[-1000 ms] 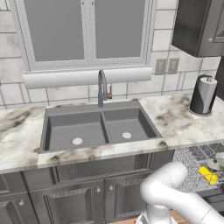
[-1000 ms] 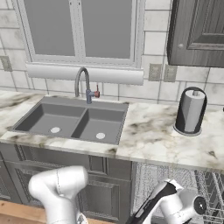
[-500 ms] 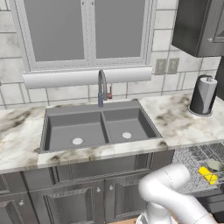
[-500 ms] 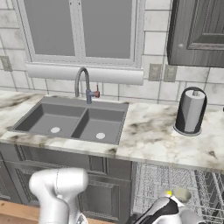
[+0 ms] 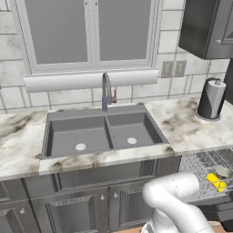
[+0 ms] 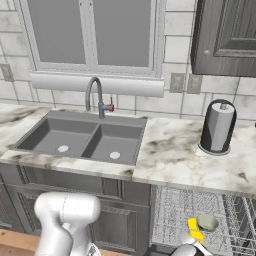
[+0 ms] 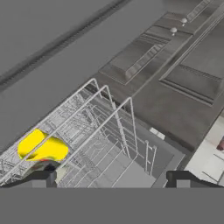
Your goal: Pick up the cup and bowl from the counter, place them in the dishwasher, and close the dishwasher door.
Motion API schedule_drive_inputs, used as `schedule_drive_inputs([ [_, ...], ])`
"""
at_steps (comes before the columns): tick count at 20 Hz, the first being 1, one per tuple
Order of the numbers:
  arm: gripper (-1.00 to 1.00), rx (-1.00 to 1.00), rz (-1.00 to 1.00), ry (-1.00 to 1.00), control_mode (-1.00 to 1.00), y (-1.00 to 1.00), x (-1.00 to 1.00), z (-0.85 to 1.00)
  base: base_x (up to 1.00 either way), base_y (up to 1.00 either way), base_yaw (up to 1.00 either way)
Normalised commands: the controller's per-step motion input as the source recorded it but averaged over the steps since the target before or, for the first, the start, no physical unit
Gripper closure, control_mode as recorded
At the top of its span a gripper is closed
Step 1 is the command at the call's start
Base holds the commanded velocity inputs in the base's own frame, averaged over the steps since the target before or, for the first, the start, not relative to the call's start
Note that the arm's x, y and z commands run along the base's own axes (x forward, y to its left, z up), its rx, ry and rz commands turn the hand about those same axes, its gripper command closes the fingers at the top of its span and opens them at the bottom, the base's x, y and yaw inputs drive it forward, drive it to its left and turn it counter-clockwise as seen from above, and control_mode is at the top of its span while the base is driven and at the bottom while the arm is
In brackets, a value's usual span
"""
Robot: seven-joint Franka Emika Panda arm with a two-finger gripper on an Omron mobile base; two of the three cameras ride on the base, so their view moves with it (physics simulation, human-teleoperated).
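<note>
Cup [image 5: 215, 181] lies in dishwasher rack [image 5: 200, 173] beside bowl [image 5: 223, 171], left base view. Right base view: same pair, under counter [image 6: 175, 160] (sink at left). Hand view: gripper [image 7: 109, 179] spread wide, nothing between tips, above rack.

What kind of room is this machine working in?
A home kitchen, computer-rendered by the look of it. A marbled counter holds a grey double sink with a faucet under a window, and a pulled-out dishwasher rack beside the cabinets carries a yellow cup and a bowl.
</note>
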Motion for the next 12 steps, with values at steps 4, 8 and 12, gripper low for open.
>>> schedule_drive_inputs([
  [4,-1.00,0.00,0.00,-0.12,-1.00,0.00,-0.50,0.00,0.00,0.00,0.00],
  [8,-1.00,-0.01,0.01,-0.11,-1.00,0.00,-0.47,-0.06,0.00,0.00,0.00],
  [12,-1.00,0.00,0.01,-0.13,-1.00,0.00,-0.55,-0.01,0.00,0.00,0.00],
])
